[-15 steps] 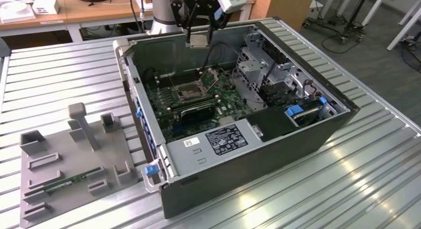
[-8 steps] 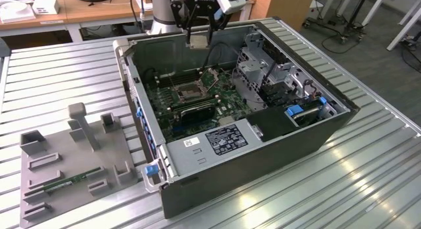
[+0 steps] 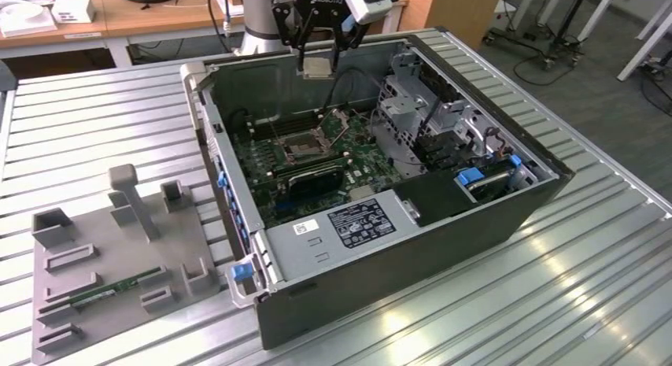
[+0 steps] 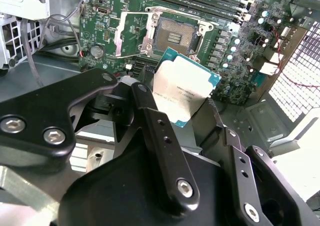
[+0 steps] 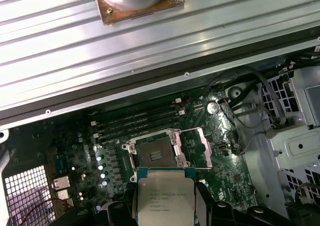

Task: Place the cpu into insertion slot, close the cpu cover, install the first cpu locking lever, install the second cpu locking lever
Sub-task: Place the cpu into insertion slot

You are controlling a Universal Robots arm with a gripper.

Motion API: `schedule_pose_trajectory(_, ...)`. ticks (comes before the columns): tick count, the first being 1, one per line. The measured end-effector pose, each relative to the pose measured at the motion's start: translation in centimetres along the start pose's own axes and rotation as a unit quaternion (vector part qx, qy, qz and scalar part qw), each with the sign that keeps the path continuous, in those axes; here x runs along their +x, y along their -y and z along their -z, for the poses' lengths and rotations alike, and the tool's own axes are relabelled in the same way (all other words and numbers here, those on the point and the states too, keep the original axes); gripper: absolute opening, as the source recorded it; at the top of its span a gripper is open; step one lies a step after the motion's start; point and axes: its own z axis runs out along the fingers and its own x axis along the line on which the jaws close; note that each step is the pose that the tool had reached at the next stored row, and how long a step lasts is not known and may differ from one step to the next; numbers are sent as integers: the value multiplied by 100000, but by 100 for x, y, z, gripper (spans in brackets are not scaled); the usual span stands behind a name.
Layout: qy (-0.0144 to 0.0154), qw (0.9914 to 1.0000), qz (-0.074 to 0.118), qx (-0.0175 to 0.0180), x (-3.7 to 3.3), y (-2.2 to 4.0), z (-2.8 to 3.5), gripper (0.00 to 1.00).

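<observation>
Your tool (image 3: 315, 59) is closed on the cpu (image 4: 182, 88). Its black fingers (image 4: 150, 116) press on two opposite edges, so they stand only as far apart as the chip is wide. The cpu is held clear in the air, touching nothing else, with its dull metal top facing up towards both wrist views. It is square, so it has no long axis to speak of. In the first wrist view its edges run roughly in line with those of the socket.

Below the tool and a little ahead of it lies the insertion slot (image 5: 154, 151), with its dark middle uncovered. Just beside the slot, the cpu cover (image 5: 205, 146) is swung open, off the socket — a thin silvery frame with a square cut-out. Both sit on the green motherboard (image 5: 230, 181) inside the open computer case (image 3: 420, 248), which rests on the slatted metal bench (image 3: 588, 287). Well away from the tool, at the exterior view's left, a grey fixture (image 3: 94, 224) lies on the bench and carries a long green memory stick (image 3: 110, 290).
</observation>
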Motion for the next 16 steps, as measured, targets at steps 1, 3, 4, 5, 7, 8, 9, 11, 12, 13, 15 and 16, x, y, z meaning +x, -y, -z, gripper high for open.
schedule_pose_trajectory(1, 0, 100000, 1, -1, 0, 0, 0, 55)
schedule_pose_trajectory(3, 2, 100000, 1, 0, 0, 0, -1, 55)
schedule_pose_trajectory(4, 1, 100000, 1, -4, 0, 0, -1, 55)
schedule_pose_trajectory(5, 2, 100000, 1, 0, 0, 0, -1, 55)
schedule_pose_trajectory(7, 0, 100000, -1, -2, 0, 0, -1, 55)
schedule_pose_trajectory(8, 2, 100000, 1, -2, 0, 0, -1, 55)
schedule_pose_trajectory(9, 1, 100000, 0, 0, 0, 0, -1, 55)
schedule_pose_trajectory(11, 18, 100000, -191, -8, 0, 0, -2, 55)
schedule_pose_trajectory(12, 37, 99999, -397, -10, 0, 0, -3, 55)
schedule_pose_trajectory(13, 60, 99998, -680, -18, 0, 0, -4, 55)
schedule_pose_trajectory(15, 125, 99991, -1365, -33, 0, 0, -6, 55)
schedule_pose_trajectory(16, 167, 99983, -1829, -36, 0, 1, -7, 55)
